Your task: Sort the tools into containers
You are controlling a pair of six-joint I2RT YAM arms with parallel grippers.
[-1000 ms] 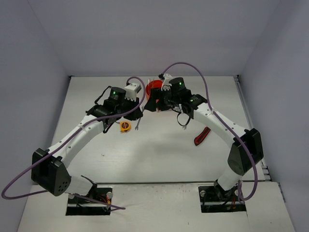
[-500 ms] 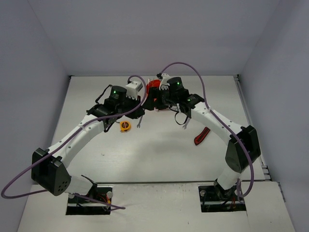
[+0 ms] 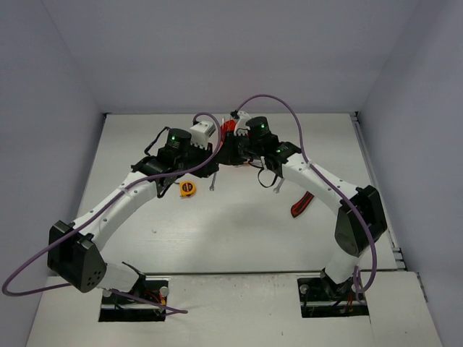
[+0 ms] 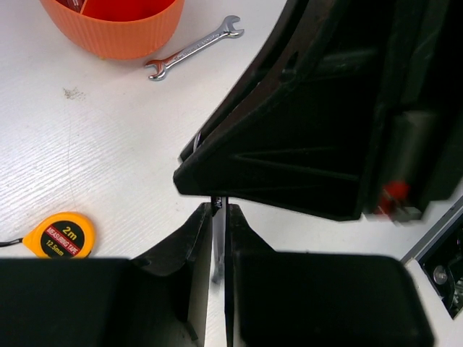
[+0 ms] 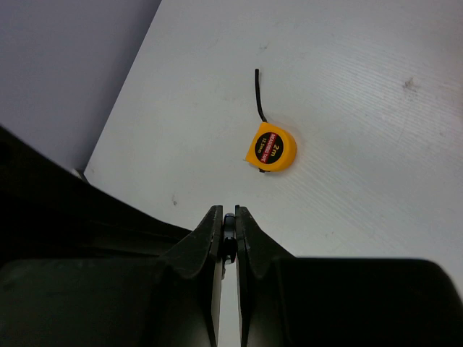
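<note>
Surface: white finely ribbed table (image 3: 239, 231).
Tub: round orange fluted plastic tub (image 4: 108, 36), silver open-ended wrench (image 4: 194, 48) lying just beside.
Left gripper (image 4: 218, 211): clamped on thin flat silver tool (image 4: 218, 231).
Right gripper (image 5: 227, 230): pinching its other end.
Tape: round yellow tape measure (image 5: 271, 148), on table.

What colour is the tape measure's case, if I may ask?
Tape measure: yellow-orange; clearest from the right wrist.
</note>
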